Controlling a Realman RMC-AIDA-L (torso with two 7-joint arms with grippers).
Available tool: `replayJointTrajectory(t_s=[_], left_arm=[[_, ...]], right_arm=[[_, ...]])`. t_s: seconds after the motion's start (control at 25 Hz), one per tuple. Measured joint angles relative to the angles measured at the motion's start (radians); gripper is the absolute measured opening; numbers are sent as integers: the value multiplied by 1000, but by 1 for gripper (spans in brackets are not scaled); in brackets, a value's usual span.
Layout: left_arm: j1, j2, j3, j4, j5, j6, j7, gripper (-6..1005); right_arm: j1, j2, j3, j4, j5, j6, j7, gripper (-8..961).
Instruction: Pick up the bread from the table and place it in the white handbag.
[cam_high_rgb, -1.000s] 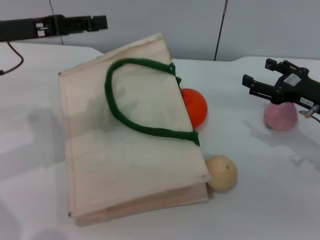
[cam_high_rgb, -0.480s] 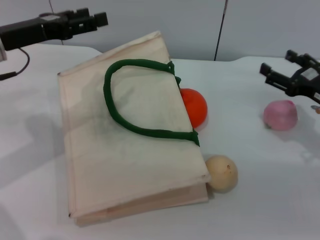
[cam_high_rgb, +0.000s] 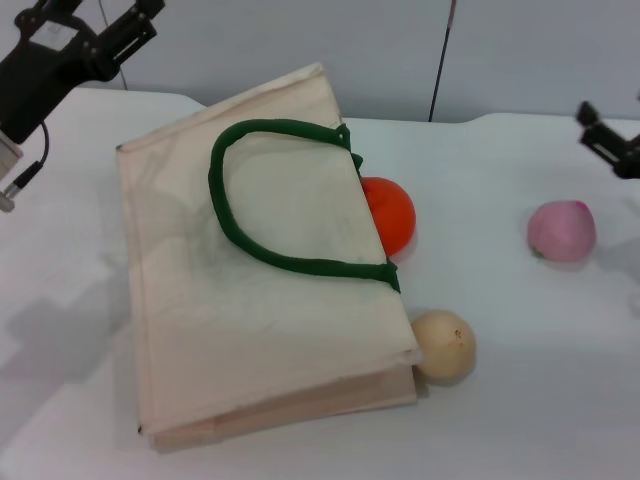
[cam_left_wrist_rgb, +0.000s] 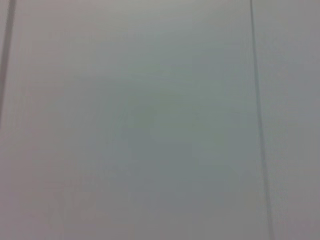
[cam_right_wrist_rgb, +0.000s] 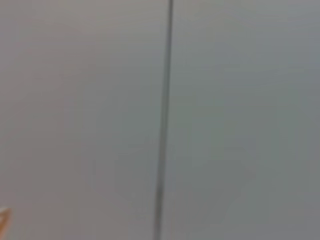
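The white handbag (cam_high_rgb: 250, 290) lies flat on the white table (cam_high_rgb: 520, 400), its dark green strap handle looped on top. The bread is not in view in any frame. My left gripper (cam_high_rgb: 100, 12) is raised at the far left, above and behind the bag's back corner, open and empty. My right gripper (cam_high_rgb: 592, 125) is at the right edge, above and behind a pink ball, open and empty, partly cut off. Both wrist views show only a grey wall with a dark seam.
A smooth orange fruit (cam_high_rgb: 390, 213) rests against the bag's right edge. A round beige ball (cam_high_rgb: 444, 345) sits by the bag's front right corner. A pink ball (cam_high_rgb: 561, 230) lies at the right. A grey wall stands behind the table.
Both arms have pulled away: the left gripper swung up and to the left, the right gripper moved right and back off the pink ball. The bag and food items have not moved.
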Motion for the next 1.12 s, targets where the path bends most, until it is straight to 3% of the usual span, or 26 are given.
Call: replayJointTrajectory(t_s=[0.2,0.4,1.12], left_arm=[[31,-2,0,154,-96,-34,150,847],[46,-3,-1,252,-168,-93,243,848],[52,-2,-2,284,-211,-115,246,848]], right_arm=[[-32,3,198,70,0,-47,-105,889],[-58,6,287,119,0,-48,-194,888],[-65,7,294,140,-2,-49,-186,886]])
